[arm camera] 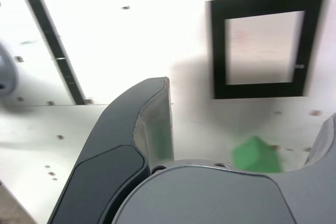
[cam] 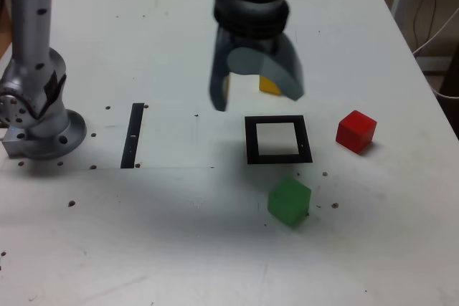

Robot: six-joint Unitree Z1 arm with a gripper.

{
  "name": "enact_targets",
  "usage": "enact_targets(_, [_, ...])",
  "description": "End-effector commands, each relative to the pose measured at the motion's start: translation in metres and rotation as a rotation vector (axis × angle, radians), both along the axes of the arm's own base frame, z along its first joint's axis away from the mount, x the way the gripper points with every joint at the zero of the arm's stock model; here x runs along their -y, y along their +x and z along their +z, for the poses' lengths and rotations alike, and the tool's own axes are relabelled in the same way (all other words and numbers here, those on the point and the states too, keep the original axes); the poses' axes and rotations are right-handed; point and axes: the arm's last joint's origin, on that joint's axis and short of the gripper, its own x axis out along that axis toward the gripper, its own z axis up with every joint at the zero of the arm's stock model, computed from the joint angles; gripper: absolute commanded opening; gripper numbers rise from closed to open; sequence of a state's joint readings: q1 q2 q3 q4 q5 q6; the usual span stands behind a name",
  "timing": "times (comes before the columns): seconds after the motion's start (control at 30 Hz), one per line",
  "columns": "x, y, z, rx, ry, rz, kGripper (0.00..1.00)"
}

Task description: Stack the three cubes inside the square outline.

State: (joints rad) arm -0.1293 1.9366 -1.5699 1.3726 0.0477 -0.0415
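On the white surface (cam: pixel 143 48), the hand (cam: pixel 257 94) hangs with its jaws spread wide and nothing between them, above and just behind the square outline (cam: pixel 278 140) in the exterior view. The outline is bare inside. The green cube (cam: pixel 290 201) sits just in front of the outline, nearer the camera (the wrist view shows it between the jaws' line of sight), so it seems the likeliest first pick. The red cube (cam: pixel 356 131) lies beside the outline toward the exterior view's right; the yellow cube (cam: pixel 270 85) peeks out behind the hand.
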Motion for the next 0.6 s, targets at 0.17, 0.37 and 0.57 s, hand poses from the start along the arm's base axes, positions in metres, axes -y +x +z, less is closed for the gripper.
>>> enact_targets(0.17, [0.003, 0.027, 0.003, 0.009, 0.007, -0.003, 0.99])
enact_targets(0.37, [0.006, 0.045, 0.002, 0.021, 0.006, -0.005, 0.99])
enact_targets(0.57, [0.008, 0.062, -0.003, 0.033, 0.001, -0.016, 0.99])
